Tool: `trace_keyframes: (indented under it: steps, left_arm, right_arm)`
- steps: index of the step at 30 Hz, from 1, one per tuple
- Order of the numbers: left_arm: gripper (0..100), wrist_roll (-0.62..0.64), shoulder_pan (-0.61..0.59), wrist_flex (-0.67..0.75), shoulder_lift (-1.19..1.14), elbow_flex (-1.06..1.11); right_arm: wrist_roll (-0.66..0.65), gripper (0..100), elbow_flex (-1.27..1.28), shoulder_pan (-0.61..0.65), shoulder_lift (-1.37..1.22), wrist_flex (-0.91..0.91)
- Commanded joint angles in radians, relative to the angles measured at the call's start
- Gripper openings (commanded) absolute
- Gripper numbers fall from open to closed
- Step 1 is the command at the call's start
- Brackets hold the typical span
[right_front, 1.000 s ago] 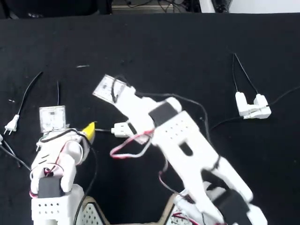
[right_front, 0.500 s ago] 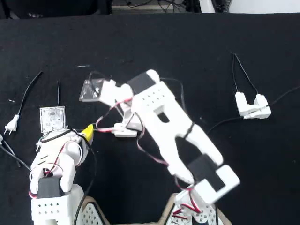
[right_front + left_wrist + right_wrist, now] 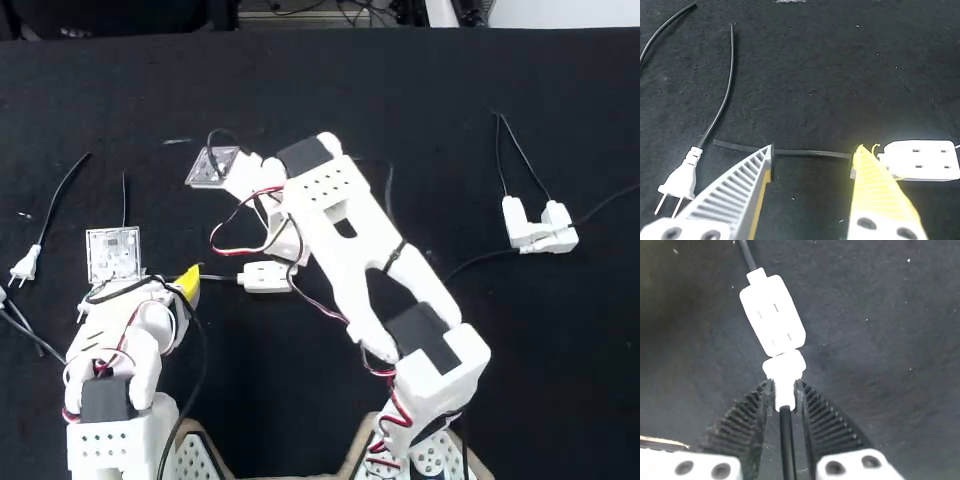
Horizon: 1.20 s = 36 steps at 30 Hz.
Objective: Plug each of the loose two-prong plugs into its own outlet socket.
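A white outlet block [image 3: 772,317] lies on the black table, also seen in the high view as outlet block [image 3: 265,277]. A white two-prong plug [image 3: 784,371] butts against its end face, prongs hidden. My right gripper [image 3: 784,390] is shut on that plug's body, its black cable running back between the fingers. My left gripper [image 3: 815,150] stands open over the outlet's black cable [image 3: 805,152], just beside the same outlet [image 3: 920,160]. A loose white plug [image 3: 682,180] lies off to the side, at the table's left edge as loose plug [image 3: 22,268].
A second white outlet block [image 3: 540,228] with thin black cables lies at the far right. Loose black cable ends [image 3: 60,195] trail across the left side. The right arm [image 3: 360,260] spans the table's middle from its base at the front edge.
The right arm has shifted slightly and its wrist has turned a little, still over the outlet. The outlet nudged slightly. The left arm has not moved.
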<state>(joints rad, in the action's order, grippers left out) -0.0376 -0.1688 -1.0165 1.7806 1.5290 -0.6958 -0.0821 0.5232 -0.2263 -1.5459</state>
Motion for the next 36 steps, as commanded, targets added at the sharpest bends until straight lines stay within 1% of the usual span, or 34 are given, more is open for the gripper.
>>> trace_keyframes:
  steps: [1, 5, 11, 16, 25, 31, 36]
  left_arm:
    - [26, -0.006, 0.007, -0.003, 0.003, -0.042]
    - [26, -0.006, 0.007, -0.002, 0.003, -0.041]
    - [26, -0.006, 0.007, -0.002, 0.003, -0.041]
    - [26, -0.006, 0.007, -0.002, 0.003, -0.041]
    - [26, -0.006, 0.005, -0.002, 0.003, -0.042]
    - [26, -0.006, 0.005, -0.002, 0.003, -0.042]
    - [26, -0.006, 0.005, -0.002, 0.003, -0.042]
  right_arm:
    - [0.025, 1.0, -0.061, -0.014, 0.004, -0.005]
    - [0.077, 1.0, -0.059, -0.014, 0.002, -0.002]
    - [0.078, 1.0, -0.059, -0.012, 0.001, 0.000]
    - [-0.008, 1.0, -0.058, -0.012, 0.001, 0.000]
    - [-0.006, 1.0, -0.051, -0.011, 0.001, 0.041]
    - [-0.008, 1.0, -0.051, 0.032, 0.001, 0.041]
    - [-0.012, 1.0, -0.036, 0.040, -0.005, 0.048]
